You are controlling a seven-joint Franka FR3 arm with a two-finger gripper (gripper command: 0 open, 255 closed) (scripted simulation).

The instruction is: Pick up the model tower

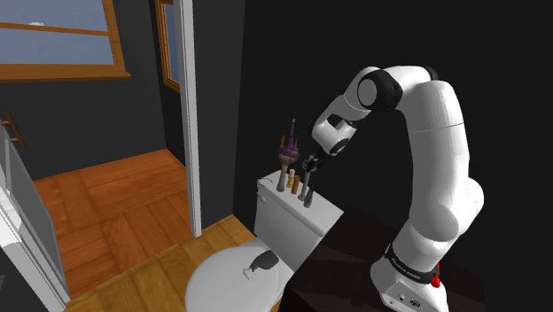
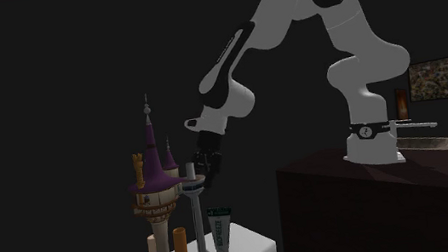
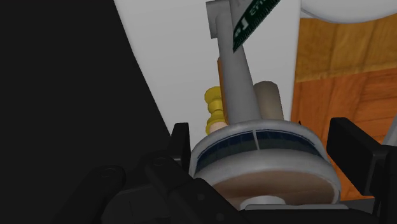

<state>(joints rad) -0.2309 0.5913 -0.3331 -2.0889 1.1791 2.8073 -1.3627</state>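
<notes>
- Model tower (image 2: 197, 222), a grey observation tower with a disc-shaped pod on a thin shaft, stands upright on the white toilet tank (image 1: 288, 222). The tank lid is narrow, and the toilet and wooden floor lie below it. My judgement is that a tower knocked sideways could fall off.
- White arm (image 1: 434, 159) reaches down from its stand and brings the gripper (image 2: 205, 167) level with the pod.
- Purple castle tower (image 2: 156, 184) stands just beside the grey one. A slanted lift or a swing of the hand could catch it and tip it.
- Toothpaste tube (image 2: 219, 233) and an orange cylinder (image 2: 180, 249) stand close to the tower's base, so dragging the tower instead of lifting it would likely push them over.
- Fingers (image 3: 352, 153) stand apart, one on each side of the pod and close to its rim. They are not clamped on it, and I cannot tell whether either one touches it.
- The pod's rim is rounded, so a closing grip may slide off it and tilt the thin shaft.
</notes>
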